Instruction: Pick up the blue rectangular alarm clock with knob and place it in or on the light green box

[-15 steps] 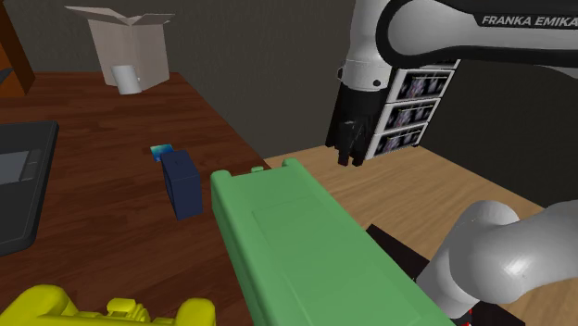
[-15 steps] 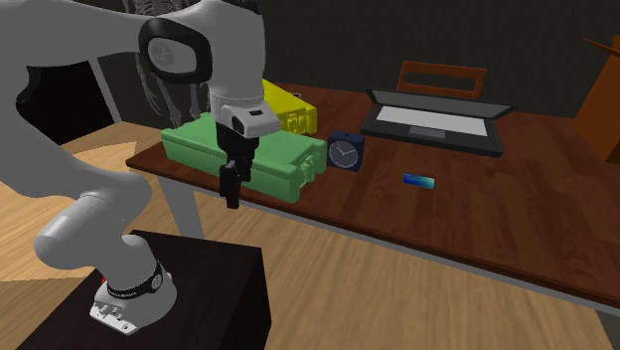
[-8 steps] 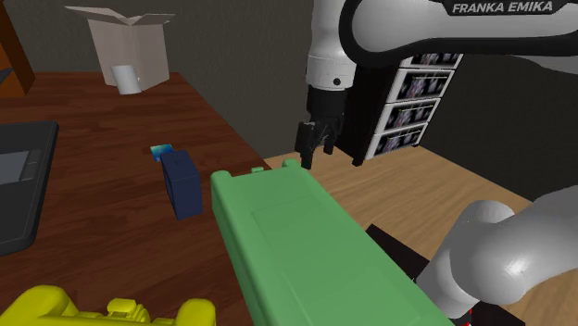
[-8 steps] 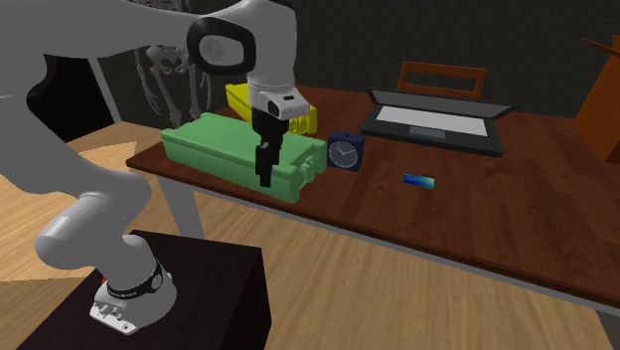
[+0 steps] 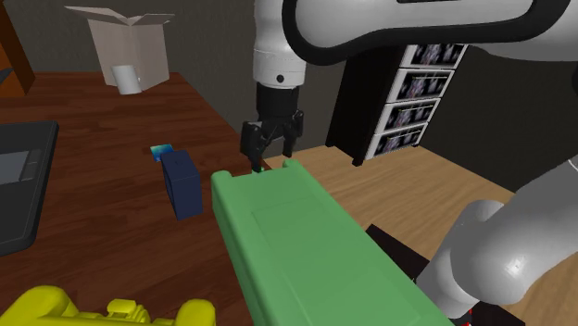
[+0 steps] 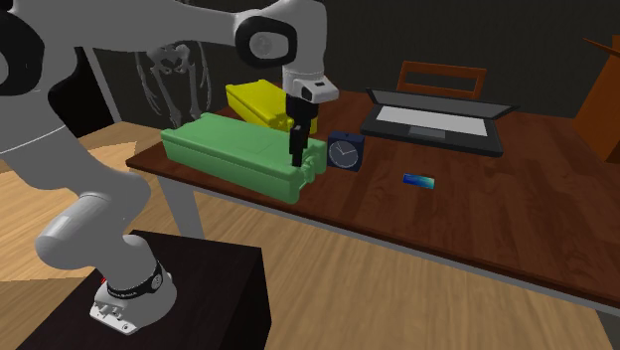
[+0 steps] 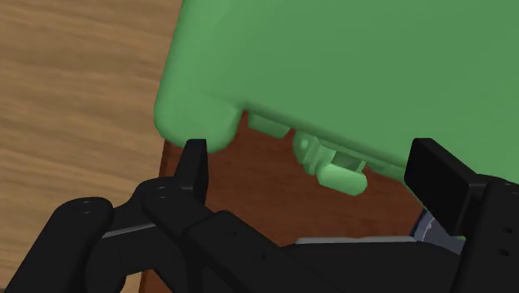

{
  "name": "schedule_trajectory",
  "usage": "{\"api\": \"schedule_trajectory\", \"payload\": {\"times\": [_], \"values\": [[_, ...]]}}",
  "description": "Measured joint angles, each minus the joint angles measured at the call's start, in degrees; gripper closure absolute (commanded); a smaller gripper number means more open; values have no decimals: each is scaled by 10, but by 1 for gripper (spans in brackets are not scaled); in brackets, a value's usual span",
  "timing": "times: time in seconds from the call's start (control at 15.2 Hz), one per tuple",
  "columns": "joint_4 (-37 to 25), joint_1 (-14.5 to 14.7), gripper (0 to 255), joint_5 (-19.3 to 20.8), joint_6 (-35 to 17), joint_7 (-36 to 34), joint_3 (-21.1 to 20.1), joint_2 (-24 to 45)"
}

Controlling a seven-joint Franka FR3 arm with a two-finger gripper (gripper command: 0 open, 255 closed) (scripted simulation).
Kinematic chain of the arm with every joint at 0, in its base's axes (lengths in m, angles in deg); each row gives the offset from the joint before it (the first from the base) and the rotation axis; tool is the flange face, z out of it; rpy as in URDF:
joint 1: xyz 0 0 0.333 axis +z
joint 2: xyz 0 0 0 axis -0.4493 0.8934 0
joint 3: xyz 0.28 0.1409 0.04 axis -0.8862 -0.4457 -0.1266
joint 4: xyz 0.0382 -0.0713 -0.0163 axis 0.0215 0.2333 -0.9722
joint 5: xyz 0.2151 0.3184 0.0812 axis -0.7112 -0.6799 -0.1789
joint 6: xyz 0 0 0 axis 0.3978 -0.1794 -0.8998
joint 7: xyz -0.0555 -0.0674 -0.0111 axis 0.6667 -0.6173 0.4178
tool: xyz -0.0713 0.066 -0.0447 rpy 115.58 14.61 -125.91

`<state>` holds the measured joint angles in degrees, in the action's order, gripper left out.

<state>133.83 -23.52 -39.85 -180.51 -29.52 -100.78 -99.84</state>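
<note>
- Nearest in the shoulder view, the black stand (image 5: 394, 248) sits on pale wood floor (image 5: 417, 194) at 4 o'clock, mostly hidden behind the arm's white base.
- A yellow case (image 5: 56, 307) is cropped by the lower edge at 7 o'clock, so I can't read its shape there.
- The light green box (image 5: 306, 255) lies along the edge of the dark wood table (image 5: 102, 227), and its near end runs out of the picture.
- The blue alarm clock (image 5: 183, 183) stands upright on the table just beside the box's far end, at 9 o'clock from that end. From here it is edge-on, and I can't make out a knob. The second exterior view shows its dial (image 6: 346, 152).
- The gripper (image 5: 271, 155) hangs over the box's far corner, right at the table's edge. Its jaws are spread wide with nothing between them. The clock is at 8 o'clock from it, apart.
- In the wrist view the fingers (image 7: 195, 162) frame the box's latch (image 7: 337, 166), with a strip of table beside floor.
- A small blue-green thing (image 5: 162, 150), too small to name, lies just behind the clock. Bare tabletop stretches beyond it toward 10 o'clock.
- A laptop (image 5: 18, 181) is cut off by the edge at 9 o'clock.
- Farthest back at 11 o'clock is an open cardboard box (image 5: 130, 37) with a white cylinder (image 5: 127, 80) before it. At 2 o'clock a black shelf (image 5: 408, 102) is partly hidden by the arm.
</note>
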Motion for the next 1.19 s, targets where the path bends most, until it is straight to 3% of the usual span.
{"api": "schedule_trajectory", "payload": {"times": [0.53,0.86,1.19], "values": [[-168,19,0,65,-13,-133,-67,169],[-296,59,0,129,6,-213,-89,283],[-279,63,0,137,-24,-224,-89,296]]}}
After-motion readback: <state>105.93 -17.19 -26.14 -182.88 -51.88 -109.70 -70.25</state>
